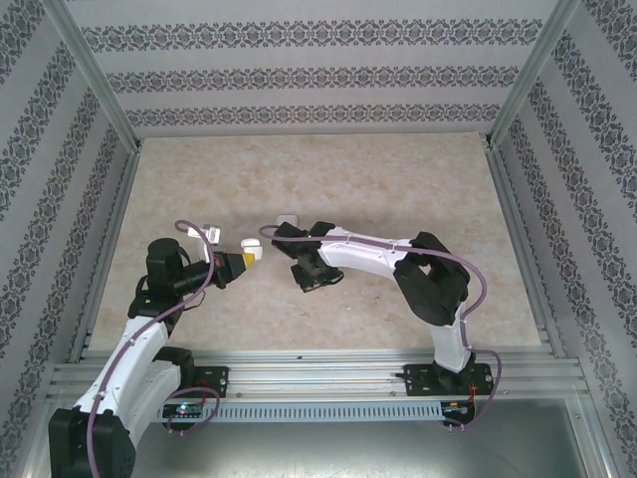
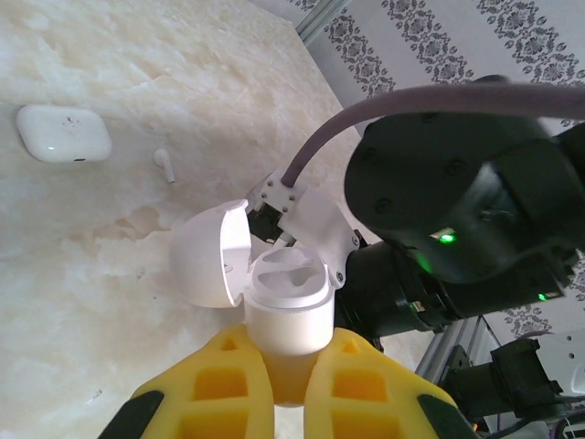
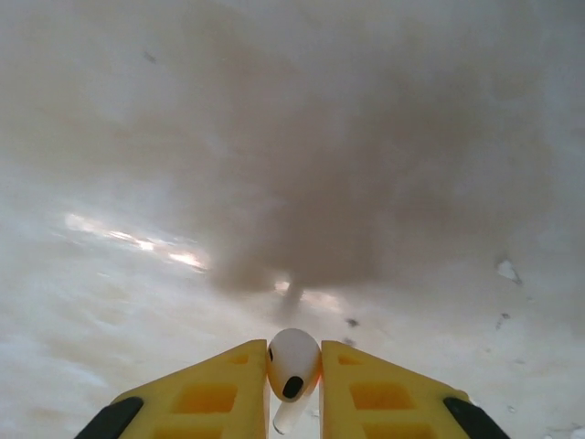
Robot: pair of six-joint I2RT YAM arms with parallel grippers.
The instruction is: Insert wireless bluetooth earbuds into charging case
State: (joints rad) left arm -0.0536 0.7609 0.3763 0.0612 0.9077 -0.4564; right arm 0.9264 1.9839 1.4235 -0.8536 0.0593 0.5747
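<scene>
Yellow pads (image 3: pixel 219 393) of right gripper (image 3: pixel 294 380) pinched on one earbud (image 3: pixel 292 358), close over table (image 3: pixel 274 137). Left gripper (image 2: pixel 288 370) clamped on charging case (image 2: pixel 285 311), lid (image 2: pixel 212 256) swung open, sockets look empty. Step, as judged: earbud picked, transfer pending. Next calls for carrying it across, lining stem with a socket, lowering gently

Grey floral-striped walls (image 1: pixel 318 75) enclose a beige marbled tabletop (image 1: pixel 398 189)
</scene>
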